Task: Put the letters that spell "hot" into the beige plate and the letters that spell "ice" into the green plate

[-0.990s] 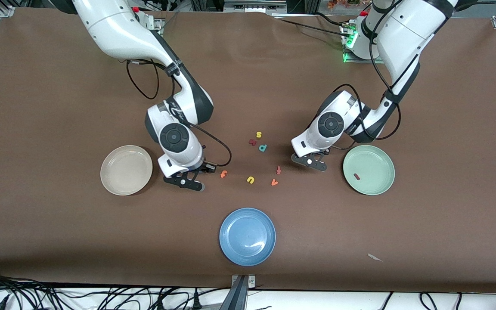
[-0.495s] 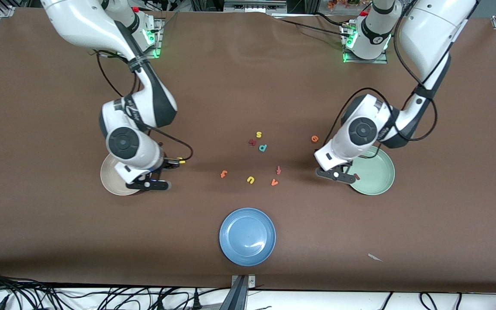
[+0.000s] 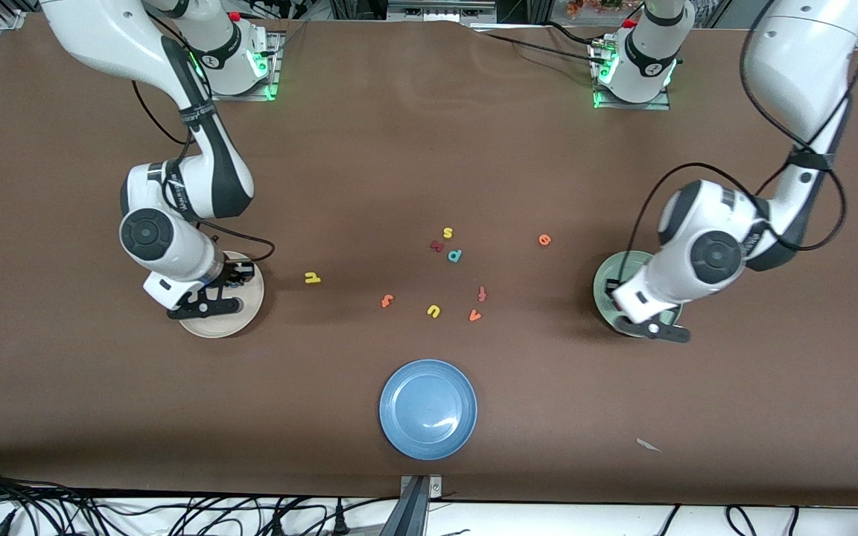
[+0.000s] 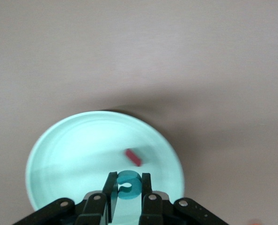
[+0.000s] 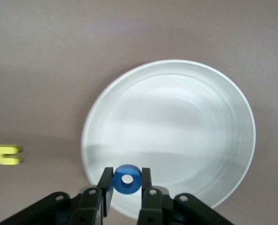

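My right gripper (image 3: 209, 304) hangs over the beige plate (image 3: 249, 298), shut on the blue o (image 5: 127, 179); in the right wrist view the o sits above the beige plate (image 5: 176, 122) near its rim. My left gripper (image 3: 652, 327) is over the green plate (image 3: 599, 298), shut on the teal c (image 4: 128, 183). The dark red i (image 4: 133, 157) lies in the green plate (image 4: 73, 154). On the table lie the yellow h (image 3: 313, 278), the orange t (image 3: 387, 301) and the orange e (image 3: 544, 240).
Other letters lie mid-table: a yellow s (image 3: 447, 233), a dark red one (image 3: 436, 245), a teal d (image 3: 455, 255), a red f (image 3: 482, 294), a yellow u (image 3: 433, 310), an orange v (image 3: 474, 316). A blue plate (image 3: 427, 408) sits nearest the front camera.
Both arms swung outward from the letter cluster: the right gripper carried the blue o over the beige plate, the left carried the teal c over the green plate.
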Controlling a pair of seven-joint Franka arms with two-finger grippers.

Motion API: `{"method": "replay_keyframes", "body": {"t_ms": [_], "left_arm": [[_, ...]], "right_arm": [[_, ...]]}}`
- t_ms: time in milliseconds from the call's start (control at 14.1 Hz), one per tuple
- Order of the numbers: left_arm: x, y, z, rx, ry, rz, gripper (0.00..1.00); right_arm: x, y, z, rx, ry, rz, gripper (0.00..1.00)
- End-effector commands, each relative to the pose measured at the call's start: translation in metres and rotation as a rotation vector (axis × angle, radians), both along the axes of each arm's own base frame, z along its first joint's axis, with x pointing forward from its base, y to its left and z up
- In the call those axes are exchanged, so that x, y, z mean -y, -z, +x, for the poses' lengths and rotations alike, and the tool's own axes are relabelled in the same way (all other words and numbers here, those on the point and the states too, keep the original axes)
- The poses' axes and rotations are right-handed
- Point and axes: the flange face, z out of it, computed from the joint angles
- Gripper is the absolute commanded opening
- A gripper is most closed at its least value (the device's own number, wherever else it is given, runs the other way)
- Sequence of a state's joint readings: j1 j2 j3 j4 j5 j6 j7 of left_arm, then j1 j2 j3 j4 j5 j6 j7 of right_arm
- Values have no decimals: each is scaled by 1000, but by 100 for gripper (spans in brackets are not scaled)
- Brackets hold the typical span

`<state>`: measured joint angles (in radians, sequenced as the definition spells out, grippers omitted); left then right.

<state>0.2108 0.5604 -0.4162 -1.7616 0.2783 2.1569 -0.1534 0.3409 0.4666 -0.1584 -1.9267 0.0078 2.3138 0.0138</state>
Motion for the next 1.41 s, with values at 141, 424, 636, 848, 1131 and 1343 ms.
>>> {"method": "replay_keyframes", "body": {"t_ms": [141, 424, 636, 848, 1131, 1343], "left_arm": [[-24, 29, -8, -43, 22, 57, 0], [-22, 46, -23, -85, 30, 59, 0], [-17, 60, -28, -111, 39, 55, 0], [-19, 67, -28, -109, 41, 48, 1], [-19, 70, -28, -111, 41, 45, 2], [-19, 72, -29, -114, 42, 45, 12]], "right_arm": [[24, 15, -18, 37, -9, 45, 59], [2, -12, -2, 3, 94, 156, 100], [-48, -31, 8, 13, 230, 171, 100], [-110, -32, 12, 34, 397, 161, 100], [-180, -33, 18, 71, 543, 168, 100], [-215, -18, 20, 79, 591, 165, 100]]}}
